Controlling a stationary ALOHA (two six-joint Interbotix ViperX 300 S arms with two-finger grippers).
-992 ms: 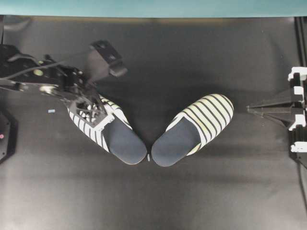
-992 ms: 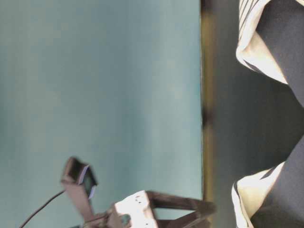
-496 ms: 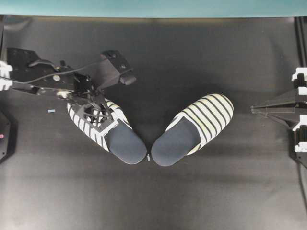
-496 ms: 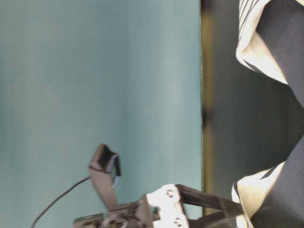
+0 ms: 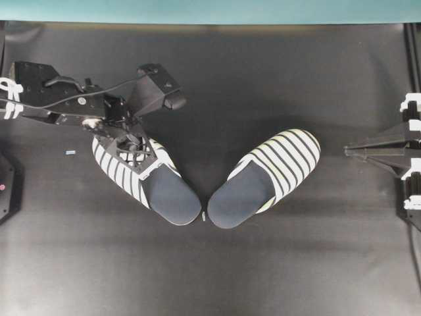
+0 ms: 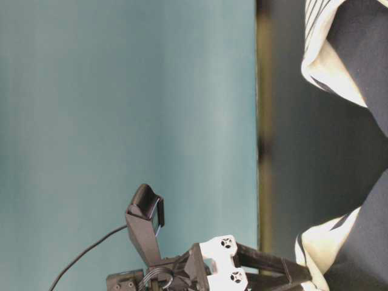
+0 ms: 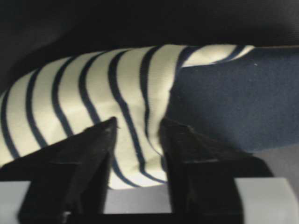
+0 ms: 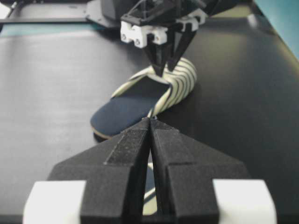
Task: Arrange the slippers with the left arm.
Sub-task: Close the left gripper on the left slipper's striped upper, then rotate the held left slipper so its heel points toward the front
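Left gripper [image 7: 138,140] pinches left slipper's [image 5: 146,180] striped upper, seen from its wrist view; overhead also shows right slipper [image 5: 266,177]. Right gripper [image 8: 150,122] closed, empty.

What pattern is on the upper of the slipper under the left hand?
Cream-white with dark navy stripes on the slipper; clearest in the left wrist view.

Black tabletop [image 5: 263,263], teal wall [image 5: 210,10].

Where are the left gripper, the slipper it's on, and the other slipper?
left gripper [image 7: 138,135]: left wrist view, gap between fingertips pinching the striped upper.
left slipper [image 5: 172,197]: overhead view, navy insole.
right slipper [image 5: 289,155]: overhead view, striped upper.
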